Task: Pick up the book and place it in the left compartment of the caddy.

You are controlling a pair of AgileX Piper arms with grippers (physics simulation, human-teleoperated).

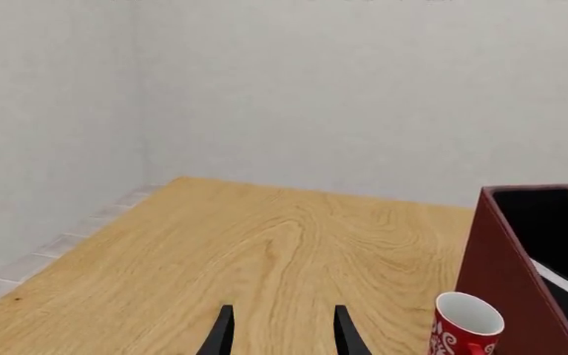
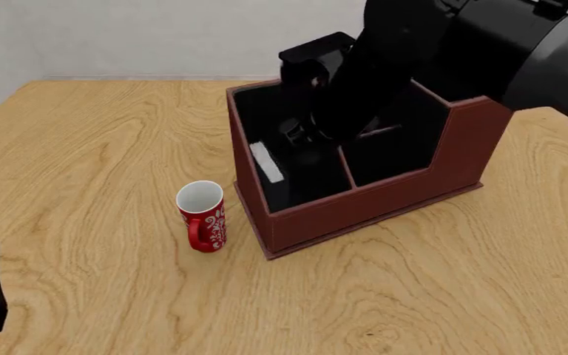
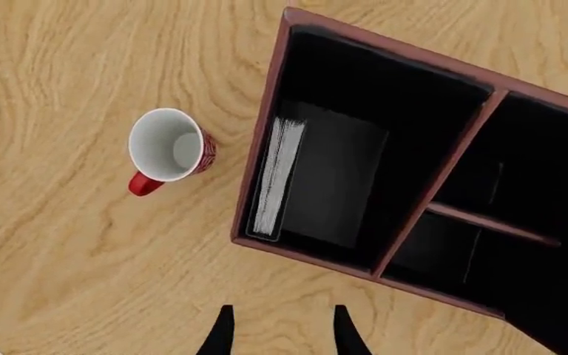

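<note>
A: Item one, right end effector [image 3: 279, 333]. What's its status?

B: Fingers parted, nothing between them. In its own wrist view it looks straight down over the caddy's front edge. In the front view the arm's dark bulk hangs over the caddy [image 2: 363, 211] and hides most of the back sections.

A: Item two, the book [image 3: 319, 174]?

B: It's inside the left compartment [image 3: 373, 96], with its white page edges turned toward the outer side wall nearest the mug. It seems to lean against that wall, but I can't tell if it sits flat on the floor.

A: So what's the step in hand?

B: By my reading, it's the withdrawal. Lift your right arm straight up first. Don't swing sideways until the fingers are above the tall back wall and the divider. Keep the fingers apart so neither catches the cover.

A: Item three, left end effector [image 1: 279, 333]?

B: Fingers apart, empty. It sits low at the near left of the desk [image 2: 86, 133], well apart from everything. Leave it parked there.

A: Item four, any surroundings to note?

B: The red mug [image 2: 203, 214] stands upright just beside the caddy's left wall and isn't touching it. Keep your retreat path away from it. A knock there could nudge the caddy and tip the book.
</note>
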